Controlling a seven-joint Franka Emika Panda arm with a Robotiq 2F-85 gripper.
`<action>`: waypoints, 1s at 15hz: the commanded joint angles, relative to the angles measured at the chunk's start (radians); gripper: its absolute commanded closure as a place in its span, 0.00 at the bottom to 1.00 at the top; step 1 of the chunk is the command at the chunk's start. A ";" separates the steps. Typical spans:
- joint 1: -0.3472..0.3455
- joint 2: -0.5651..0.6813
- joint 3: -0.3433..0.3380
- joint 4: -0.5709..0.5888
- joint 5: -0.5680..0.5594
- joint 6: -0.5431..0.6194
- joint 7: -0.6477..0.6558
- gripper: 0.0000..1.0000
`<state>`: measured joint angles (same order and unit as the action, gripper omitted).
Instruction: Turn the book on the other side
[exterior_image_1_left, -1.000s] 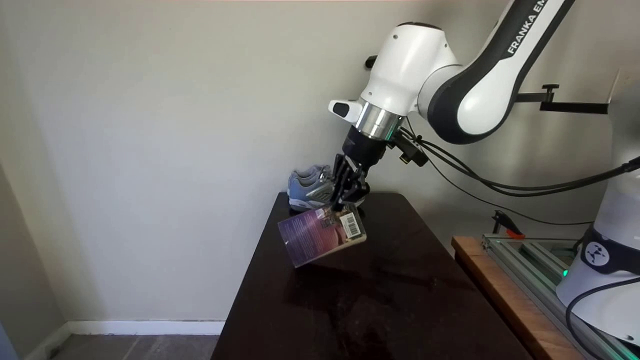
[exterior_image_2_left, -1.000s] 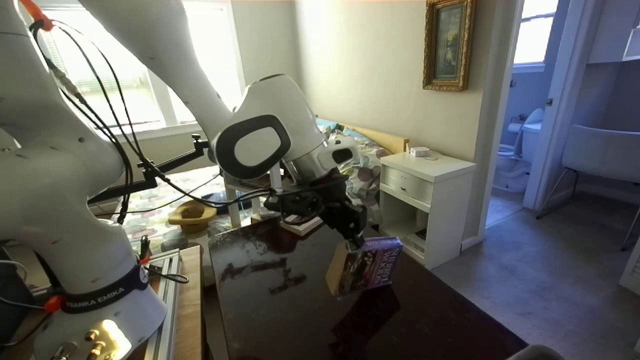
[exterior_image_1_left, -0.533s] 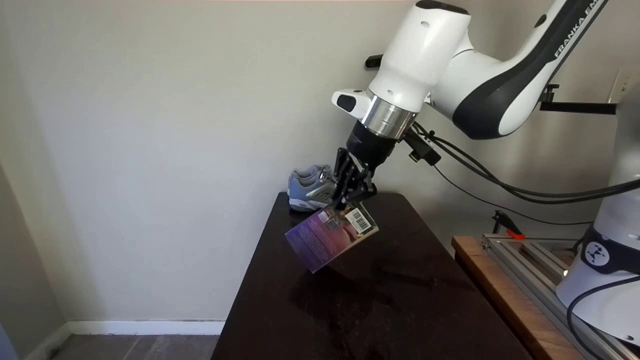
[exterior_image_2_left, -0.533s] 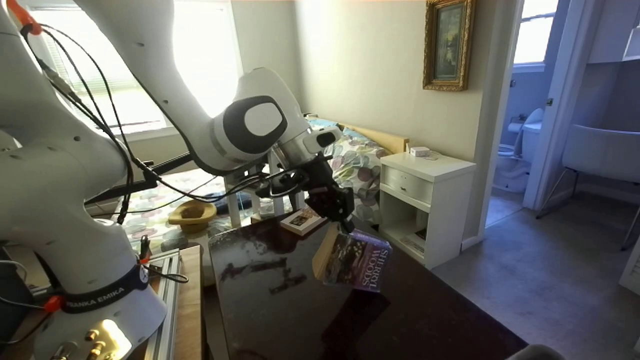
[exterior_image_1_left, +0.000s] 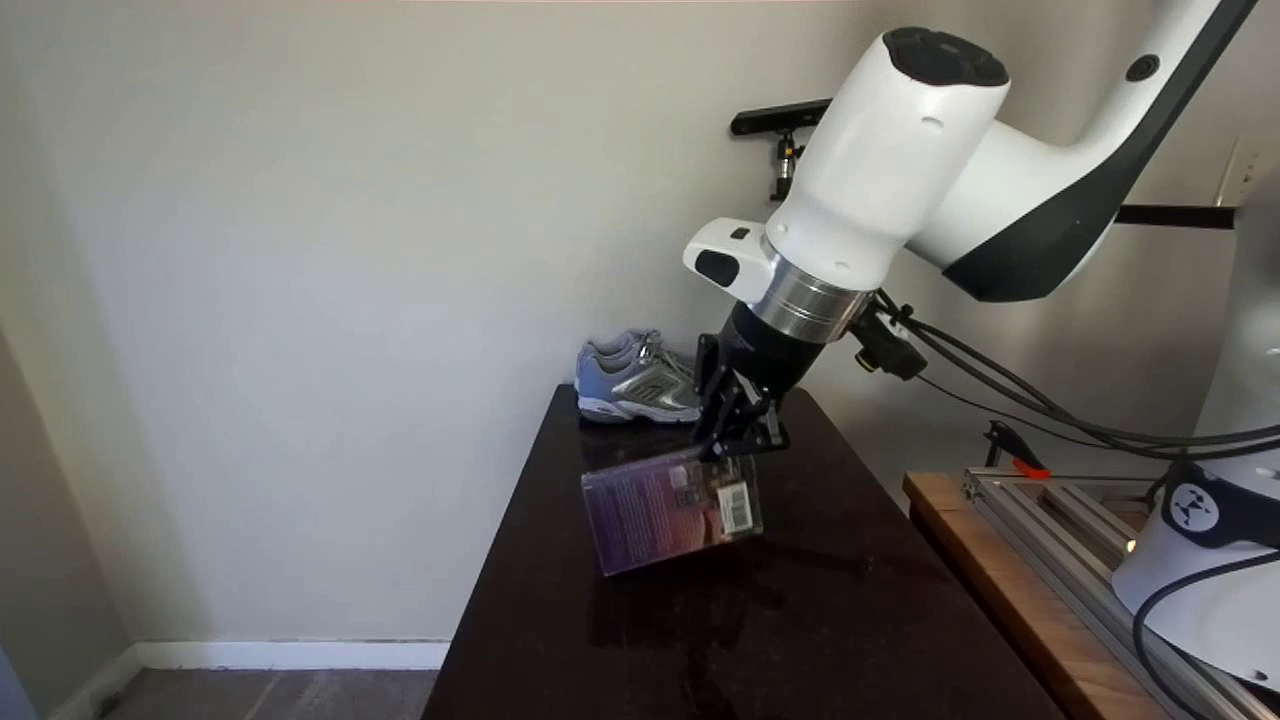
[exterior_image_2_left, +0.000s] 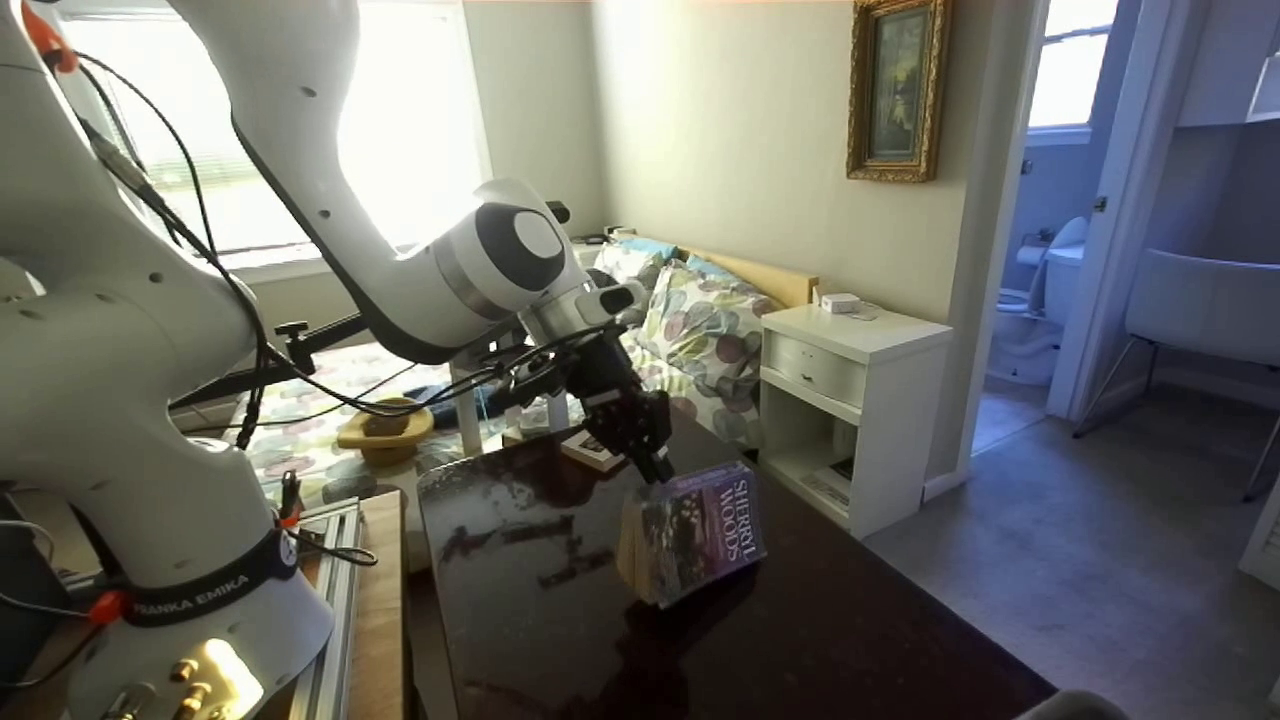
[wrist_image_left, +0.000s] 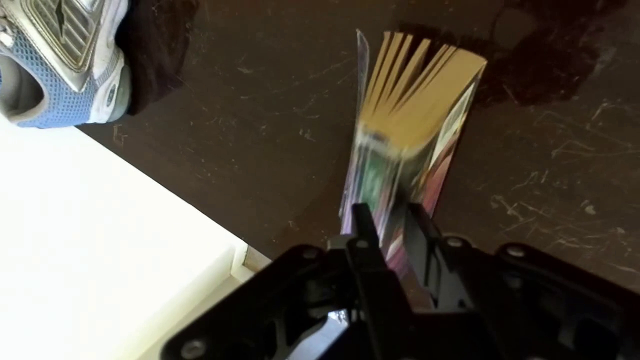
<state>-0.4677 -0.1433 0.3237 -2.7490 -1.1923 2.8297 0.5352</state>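
The book (exterior_image_1_left: 665, 515) shows its purple back cover with a white barcode patch in an exterior view. The front cover with pale lettering (exterior_image_2_left: 705, 540) shows in an exterior view. It stands on edge, spine up and slightly tilted, low over the dark table; I cannot tell if its lower edge touches. My gripper (exterior_image_1_left: 712, 450) is right at the spine from above, also in an exterior view (exterior_image_2_left: 656, 474). In the wrist view my gripper (wrist_image_left: 387, 212) has its fingers partly apart, with the spine just beyond the tips. The book's fanned pages (wrist_image_left: 412, 110) face the camera.
A grey-blue sneaker (exterior_image_1_left: 635, 380) stands at the table's far end, and in the wrist view (wrist_image_left: 60, 60). A white-edged book or box (exterior_image_2_left: 590, 450) lies at a table edge. A white nightstand (exterior_image_2_left: 860, 335) stands beside the dark table (exterior_image_1_left: 850, 640). The wall is behind the sneaker.
My gripper has moved sideways toward the robot base side. The book has moved with it and swung more level under the fingertips. More of the sneaker now shows.
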 joint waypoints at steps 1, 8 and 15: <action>-0.001 0.033 0.030 0.000 -0.104 -0.039 0.109 0.94; -0.003 0.082 0.040 -0.003 -0.191 -0.018 0.210 0.50; -0.034 0.117 -0.042 -0.002 -0.063 0.220 0.141 0.02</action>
<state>-0.4817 -0.0603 0.3170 -2.7511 -1.3239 2.9549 0.7168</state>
